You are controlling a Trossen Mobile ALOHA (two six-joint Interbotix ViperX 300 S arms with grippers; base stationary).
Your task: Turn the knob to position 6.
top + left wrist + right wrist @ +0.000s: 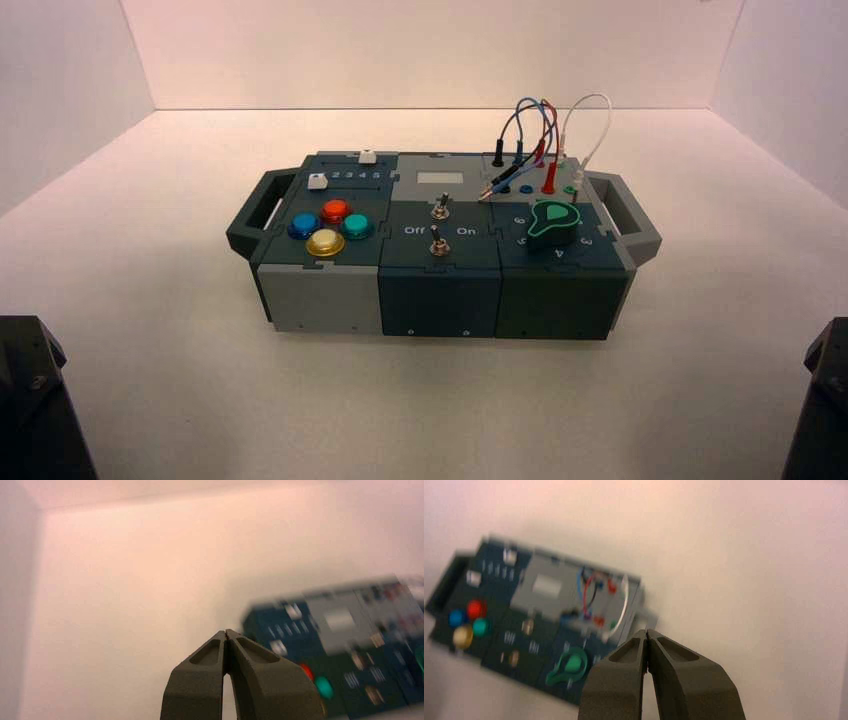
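The dark green teardrop knob [553,222] with its bright green outline sits on the right-hand block of the box [330,300]. Small white dial numerals ring it. The right wrist view also shows the knob [569,666], too smeared to pick out position 6. My right gripper [646,631] hangs shut and holds nothing, well short of the box and off its right end. My left gripper [226,631] is also shut on nothing, back from the box's left end. Only the dark bulk of the left arm [30,400] and right arm [822,395] shows in the high view's lower corners.
Red [335,210], blue [302,226], yellow [325,241] and teal [357,226] push-buttons fill the left block. Two metal toggle switches [439,209] stand in the middle. Looped wires [540,125] rise behind the knob. Handles [628,215] jut from both ends. White walls enclose the table.
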